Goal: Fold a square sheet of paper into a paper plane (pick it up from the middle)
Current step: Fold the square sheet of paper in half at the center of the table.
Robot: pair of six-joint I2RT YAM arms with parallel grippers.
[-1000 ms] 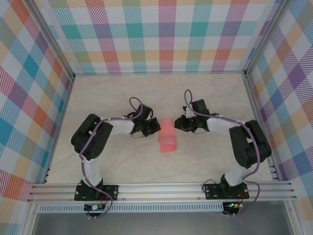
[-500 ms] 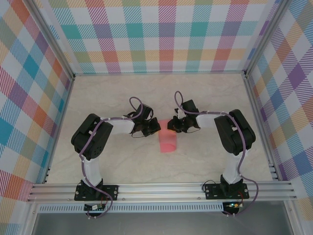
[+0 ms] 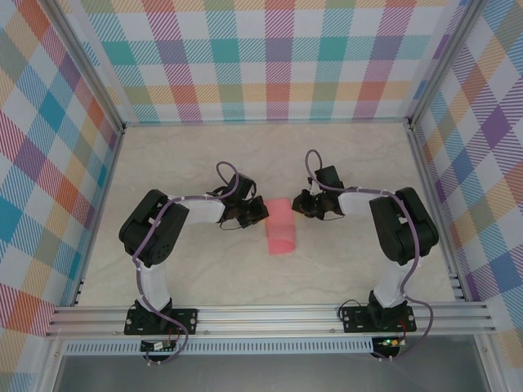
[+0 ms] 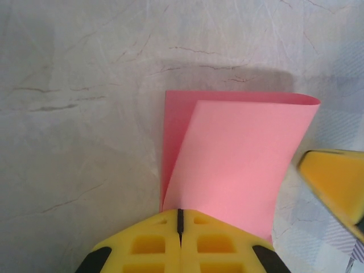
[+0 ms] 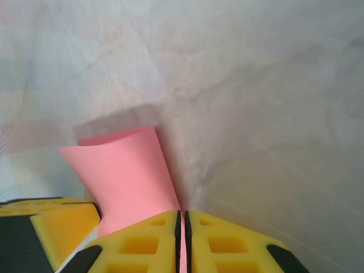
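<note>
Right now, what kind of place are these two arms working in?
Probably a robotics test cell: a marble-look table walled by plaid panels, an aluminium rail along its near edge, folded pink paper at its centre.

Both my arms bend inward toward mid-frame in the top view. My left gripper [image 3: 260,211] and right gripper [image 3: 299,204] face each other, the right slightly open, the left with its jaws pressed together, pinching the square sheet of paper [image 3: 280,230].

Both black arms [image 3: 155,230] carry looping purple cables [image 3: 227,167] and yellow fingers [image 4: 149,245] with square recesses
</note>
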